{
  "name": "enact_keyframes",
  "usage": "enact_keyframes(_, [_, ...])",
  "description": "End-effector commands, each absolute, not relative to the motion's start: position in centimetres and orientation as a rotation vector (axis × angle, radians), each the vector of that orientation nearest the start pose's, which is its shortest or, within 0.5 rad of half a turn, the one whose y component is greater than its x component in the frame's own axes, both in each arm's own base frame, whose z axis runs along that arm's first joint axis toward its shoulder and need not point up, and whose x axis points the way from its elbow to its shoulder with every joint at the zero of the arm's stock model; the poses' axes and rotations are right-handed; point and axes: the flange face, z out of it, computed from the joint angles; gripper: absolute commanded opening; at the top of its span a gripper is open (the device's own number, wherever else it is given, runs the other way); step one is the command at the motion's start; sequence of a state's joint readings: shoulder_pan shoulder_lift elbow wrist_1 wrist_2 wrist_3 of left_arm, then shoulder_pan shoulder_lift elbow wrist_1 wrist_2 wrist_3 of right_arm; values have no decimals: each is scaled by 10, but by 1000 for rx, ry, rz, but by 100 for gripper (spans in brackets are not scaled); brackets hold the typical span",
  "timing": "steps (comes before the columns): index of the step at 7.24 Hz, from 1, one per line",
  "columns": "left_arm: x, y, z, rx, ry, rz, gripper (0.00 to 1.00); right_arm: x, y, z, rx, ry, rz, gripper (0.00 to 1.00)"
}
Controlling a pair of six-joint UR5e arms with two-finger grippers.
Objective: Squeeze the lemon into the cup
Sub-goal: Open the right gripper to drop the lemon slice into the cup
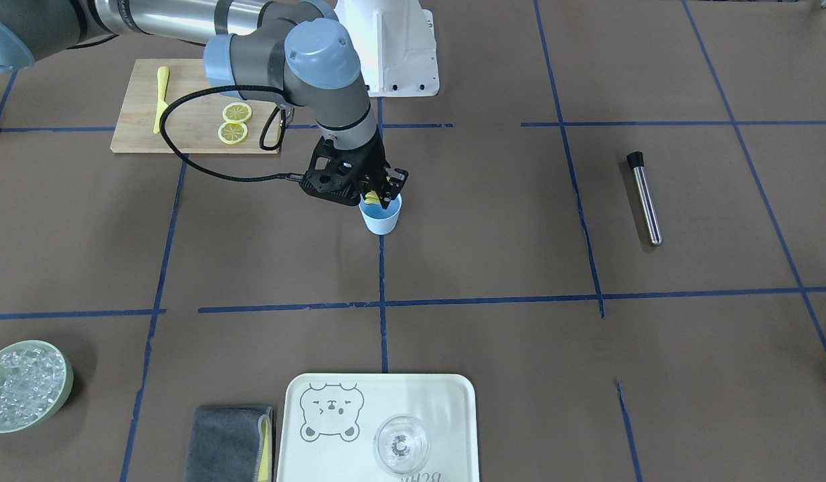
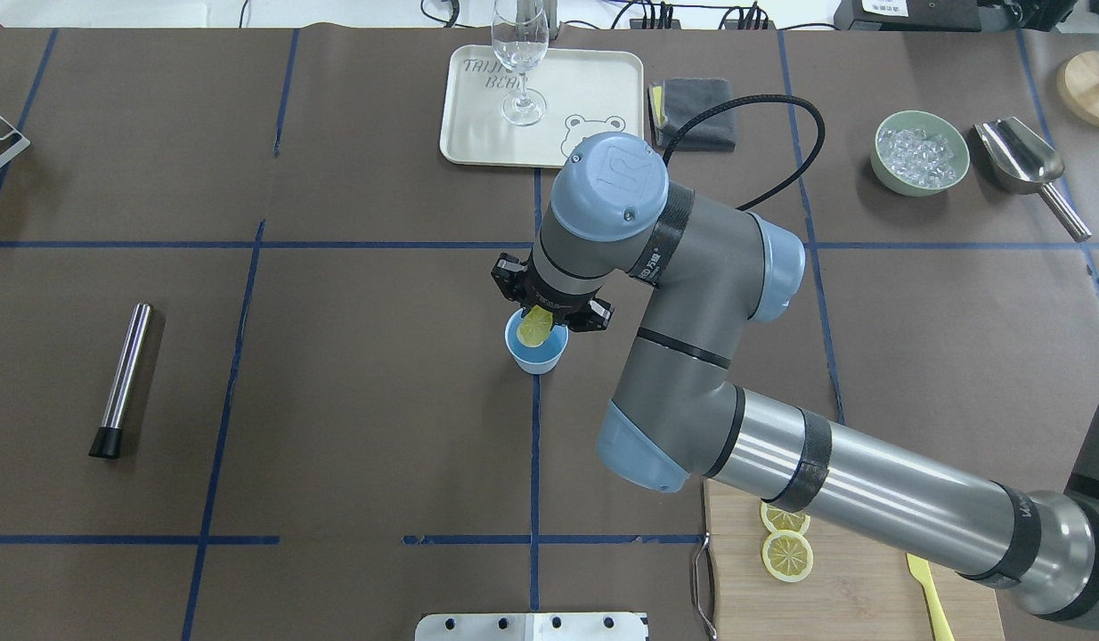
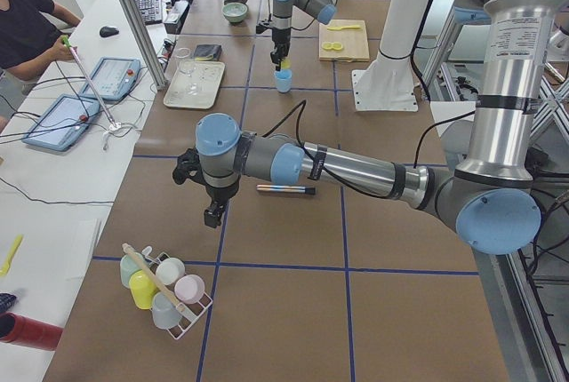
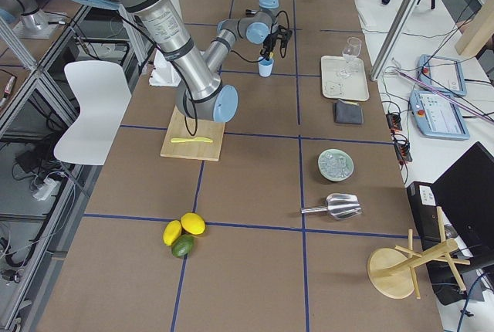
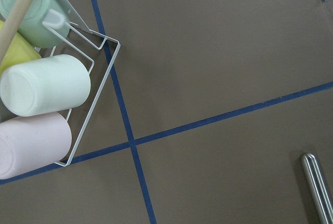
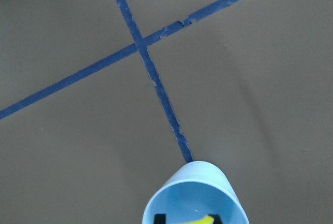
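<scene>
My right gripper [image 1: 376, 195] is opening and lets a folded yellow lemon slice [image 2: 535, 328] go just over the mouth of the light-blue cup [image 1: 381, 217]. The cup stands upright at the table's middle, on a blue tape line [image 2: 536, 356]. In the right wrist view the cup's rim [image 6: 195, 195] shows at the bottom edge, with a bit of the slice [image 6: 203, 220] inside it. Two more slices [image 1: 237, 112] [image 1: 233, 132] lie on the wooden board [image 1: 138, 127] beside a yellow knife [image 1: 160, 99]. My left gripper [image 3: 213, 215] hangs over the table's far-left end; it is wide open.
A steel tube with a black cap [image 2: 122, 378] lies on the left. A cream tray [image 2: 594, 80] holds a clear glass [image 2: 519, 53]. A grey cloth [image 2: 696, 111], a green bowl of ice [image 2: 922, 151] and a metal scoop [image 2: 1017, 156] are nearby. A wire rack of cups [image 5: 41, 88] is below my left wrist.
</scene>
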State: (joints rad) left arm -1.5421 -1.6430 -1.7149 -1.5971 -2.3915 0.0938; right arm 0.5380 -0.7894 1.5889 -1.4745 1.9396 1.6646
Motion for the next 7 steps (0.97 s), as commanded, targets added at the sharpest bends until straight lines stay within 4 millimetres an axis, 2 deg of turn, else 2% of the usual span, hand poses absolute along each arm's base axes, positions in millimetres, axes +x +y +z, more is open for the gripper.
enact_keyframes(1, [-46, -528, 543, 257, 810, 214, 100, -560, -444, 165, -148, -943, 411, 57])
enact_keyframes(3, [-46, -521, 546, 253, 810, 212, 100, -561, -444, 166, -146, -940, 410, 59])
enact_keyframes(5, [-46, -520, 541, 264, 809, 218, 100, -560, -445, 168, -146, -938, 409, 78])
enact_keyframes(6, [-45, -518, 544, 257, 810, 215, 100, -560, -444, 170, -157, -936, 404, 90])
enact_keyframes(7, [-42, -519, 548, 248, 811, 219, 100, -559, -442, 173, -167, -936, 398, 99])
